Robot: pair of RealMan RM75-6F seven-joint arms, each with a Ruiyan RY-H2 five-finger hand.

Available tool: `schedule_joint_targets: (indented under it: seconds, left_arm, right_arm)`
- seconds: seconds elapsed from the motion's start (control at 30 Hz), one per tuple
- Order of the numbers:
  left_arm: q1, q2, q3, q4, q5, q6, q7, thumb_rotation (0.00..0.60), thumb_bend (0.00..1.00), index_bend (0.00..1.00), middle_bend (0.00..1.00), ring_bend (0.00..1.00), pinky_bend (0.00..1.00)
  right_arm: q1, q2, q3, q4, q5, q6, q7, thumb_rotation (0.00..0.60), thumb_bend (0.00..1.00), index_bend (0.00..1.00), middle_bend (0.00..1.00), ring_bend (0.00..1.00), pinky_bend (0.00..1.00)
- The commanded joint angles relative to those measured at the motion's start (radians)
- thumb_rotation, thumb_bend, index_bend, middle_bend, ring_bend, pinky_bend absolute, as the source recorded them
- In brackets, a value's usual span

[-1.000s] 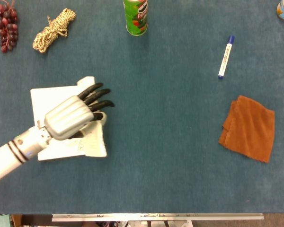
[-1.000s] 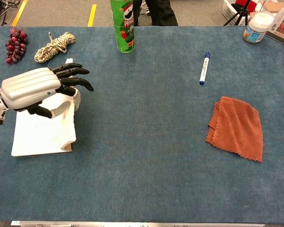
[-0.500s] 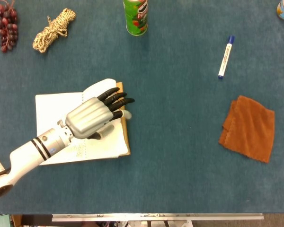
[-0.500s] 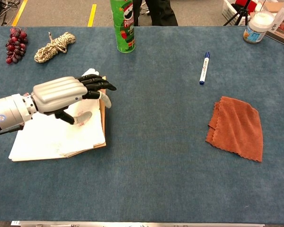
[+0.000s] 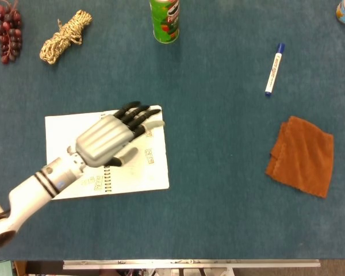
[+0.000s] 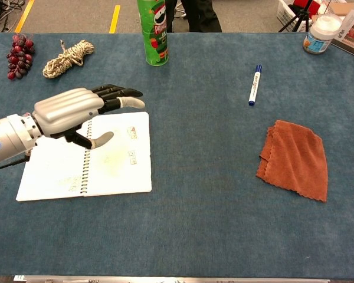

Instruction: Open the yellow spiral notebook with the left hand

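Note:
The spiral notebook (image 5: 139,167) (image 6: 121,156) lies open and flat on the blue table, white pages up, its spiral binding running down the middle. My left hand (image 5: 106,141) (image 6: 71,109) hovers over the upper part of the pages, palm down, fingers stretched out toward the right and holding nothing. The thumb hangs just above the right-hand page. My right hand is in neither view.
A green chip can (image 5: 164,20) stands at the back centre. A rope coil (image 5: 65,35) and a bunch of grapes (image 5: 7,31) lie at the back left. A blue marker (image 5: 274,69) and an orange cloth (image 5: 302,155) are on the right, and a white jar (image 6: 320,32) at the far right corner.
The raised pages have swung over to the right and now lie flat, leaving the notebook fully open. My left hand has let go and its fingers have straightened.

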Motion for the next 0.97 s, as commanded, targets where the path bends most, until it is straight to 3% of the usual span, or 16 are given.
schedule_joint_targets:
  seconds: [0.03, 0.4, 0.6, 0.97]
  left_arm:
    - [0.063, 0.031, -0.002, -0.013, -0.039, 0.067, 0.028, 0.600, 0.48, 0.10, 0.00, 0.00, 0.00]
    - [0.292, 0.118, -0.018, -0.032, -0.245, 0.259, 0.072, 0.600, 0.48, 0.11, 0.00, 0.00, 0.00]
    - [0.425, 0.117, -0.046, -0.035, -0.358, 0.381, 0.103, 0.600, 0.48, 0.11, 0.01, 0.00, 0.00]
    - [0.560, 0.089, -0.059, 0.005, -0.393, 0.475, 0.110, 0.600, 0.48, 0.12, 0.02, 0.00, 0.00]
  right_arm:
    - [0.004, 0.003, 0.002, -0.002, 0.002, -0.007, -0.008, 0.600, 0.33, 0.25, 0.26, 0.21, 0.29]
    - [0.025, 0.009, 0.015, -0.017, 0.029, -0.038, -0.087, 0.600, 0.33, 0.25, 0.26, 0.21, 0.29]
    - [0.034, 0.000, 0.024, -0.023, 0.041, -0.043, -0.126, 0.600, 0.33, 0.25, 0.26, 0.21, 0.29]
    - [0.041, -0.001, 0.029, -0.040, 0.053, -0.049, -0.150, 0.600, 0.33, 0.25, 0.26, 0.21, 0.28]
